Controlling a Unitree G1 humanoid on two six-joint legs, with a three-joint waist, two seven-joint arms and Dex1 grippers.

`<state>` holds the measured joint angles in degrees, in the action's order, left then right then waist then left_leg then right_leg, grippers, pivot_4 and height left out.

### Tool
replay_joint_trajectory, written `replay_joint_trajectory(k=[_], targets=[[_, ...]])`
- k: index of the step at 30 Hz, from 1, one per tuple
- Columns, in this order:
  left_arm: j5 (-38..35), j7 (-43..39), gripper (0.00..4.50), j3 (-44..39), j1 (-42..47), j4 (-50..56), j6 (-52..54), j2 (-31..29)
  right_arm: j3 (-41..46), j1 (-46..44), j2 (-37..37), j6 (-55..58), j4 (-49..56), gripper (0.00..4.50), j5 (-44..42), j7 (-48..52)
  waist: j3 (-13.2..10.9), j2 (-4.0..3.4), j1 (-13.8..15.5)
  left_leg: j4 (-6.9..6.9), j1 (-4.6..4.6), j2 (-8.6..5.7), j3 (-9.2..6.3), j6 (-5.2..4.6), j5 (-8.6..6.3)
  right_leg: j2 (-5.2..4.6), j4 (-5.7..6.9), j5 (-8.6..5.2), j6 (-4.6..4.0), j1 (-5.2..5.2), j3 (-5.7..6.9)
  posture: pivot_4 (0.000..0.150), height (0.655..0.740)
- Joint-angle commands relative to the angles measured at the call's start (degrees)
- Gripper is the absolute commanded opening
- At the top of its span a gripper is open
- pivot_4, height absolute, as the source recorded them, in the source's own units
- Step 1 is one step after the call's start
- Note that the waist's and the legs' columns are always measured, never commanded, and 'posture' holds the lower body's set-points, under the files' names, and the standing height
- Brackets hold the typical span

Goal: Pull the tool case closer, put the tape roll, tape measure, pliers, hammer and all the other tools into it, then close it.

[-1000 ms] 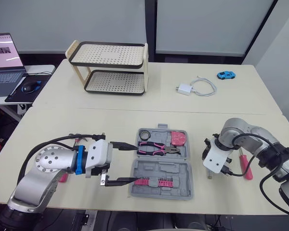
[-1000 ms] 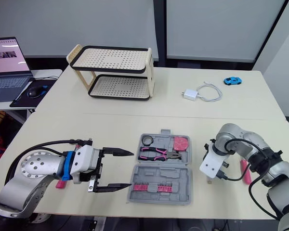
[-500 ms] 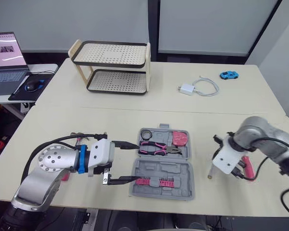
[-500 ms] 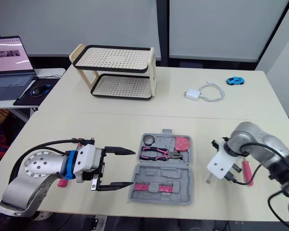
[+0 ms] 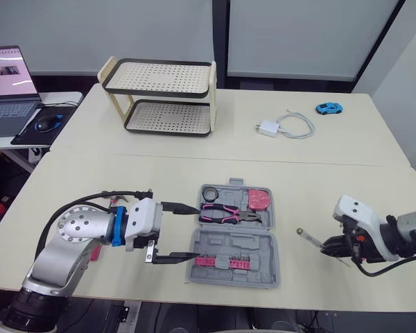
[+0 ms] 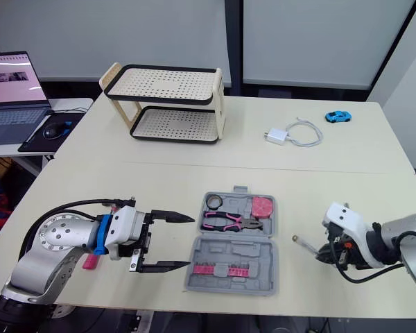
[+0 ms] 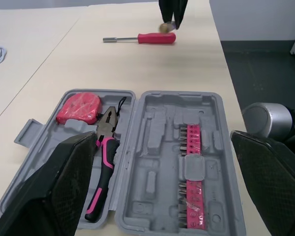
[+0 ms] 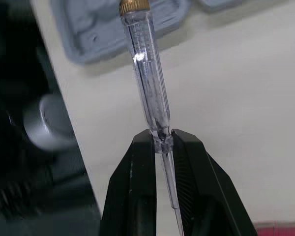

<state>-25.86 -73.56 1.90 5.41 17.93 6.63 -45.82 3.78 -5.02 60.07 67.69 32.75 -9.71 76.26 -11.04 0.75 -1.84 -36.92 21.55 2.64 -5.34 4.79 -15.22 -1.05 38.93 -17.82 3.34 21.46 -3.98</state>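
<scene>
Two pincers to cover. The right pincer (image 8: 162, 140) is clenched on a clear-handled screwdriver (image 8: 146, 73), whose brass cap points at the tool case (image 5: 229, 243) across a strip of bare bench (image 5: 312, 201). The left pincer (image 5: 196, 233) is spread wide, tips at the case's nearest edge. Between the pincers the case lies open with pliers (image 5: 225, 215) inside, close to the bench's front edge.

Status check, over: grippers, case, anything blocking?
Left gripper open at tool case left side. Right gripper shut on clear screwdriver, right of the open case. Red screwdriver not yet packed.
</scene>
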Motion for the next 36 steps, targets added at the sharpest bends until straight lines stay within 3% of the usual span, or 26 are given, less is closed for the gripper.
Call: replay_joint_trajectory(k=[1, 7, 11, 17, 26, 28, 36], targets=[[-0.7, -0.8, 4.5, 0.1, 0.4, 1.3, -1.4, 0.4, 7.1, 1.0, -9.9, 20.7, 5.5, 0.25, -1.3, -10.6, 0.0, 0.05, 0.0, 0.01, 0.05, 0.0, -0.01, 0.0, 0.0, 0.0, -0.01, 0.02, 0.01, 0.07, 0.0, 0.15, 0.735], [0.0, -0.6, 4.5, 1.2, 0.7, 1.7, -1.5, 1.1, 13.3, 0.3, -30.9, 24.8, 3.1, 0.25, 3.5, -32.4, 0.0, 0.06, 0.0, 0.03, 0.4, -0.06, -0.04, 0.02, 0.01, -0.01, -0.01, 0.05, 0.06, 0.4, -0.02, 0.15, 0.735], [0.0, -0.7, 4.5, 1.8, 1.4, 1.9, -1.3, 1.3, 13.8, -2.5, -37.5, 24.8, 1.1, 0.25, 4.8, -41.4, 0.0, 0.06, -0.1, 0.02, 0.46, -0.07, 0.08, 0.02, 0.01, -0.02, 0.04, 0.07, 0.08, 0.52, -0.11, 0.15, 0.735], [0.0, -0.2, 4.5, 2.6, 2.2, 2.1, -0.9, 1.5, 13.5, -6.4, -41.4, 24.8, -2.1, 0.25, 5.7, -48.6, 0.0, 0.04, -0.1, 0.05, 0.45, -0.05, 0.08, 0.01, 0.01, 0.0, 0.07, 0.07, 0.07, 0.55, -0.11, 0.15, 0.735], [0.2, 1.3, 4.5, 4.0, 3.7, 3.3, 0.7, 2.0, 11.3, -3.6, -43.8, 18.5, -5.6, 0.25, 6.2, -52.5, 0.1, 0.05, -0.2, 0.05, 0.45, -0.05, 0.07, 0.0, 0.01, 0.0, 0.12, 0.07, 0.06, 0.54, -0.1, 0.15, 0.735], [0.1, 1.6, 4.5, 4.1, 4.1, 3.5, 1.2, 2.0, 11.2, -3.1, -44.0, 17.8, -5.3, 0.96, 5.7, -53.0, 0.1, 0.06, -0.2, 0.04, 0.44, -0.05, 0.06, 0.0, 0.01, 0.0, 0.13, 0.08, 0.06, 0.54, -0.09, 0.15, 0.735], [-2.1, 2.3, 4.5, 3.0, 5.1, 4.0, 3.1, 2.3, 11.2, 2.0, -39.7, 15.0, 3.0, 2.7, 0.9, -49.9, 0.2, 0.06, 0.0, 0.03, 0.45, -0.06, 0.04, 0.0, 0.01, -0.01, 0.13, 0.08, 0.06, 0.51, -0.07, 0.15, 0.735]])
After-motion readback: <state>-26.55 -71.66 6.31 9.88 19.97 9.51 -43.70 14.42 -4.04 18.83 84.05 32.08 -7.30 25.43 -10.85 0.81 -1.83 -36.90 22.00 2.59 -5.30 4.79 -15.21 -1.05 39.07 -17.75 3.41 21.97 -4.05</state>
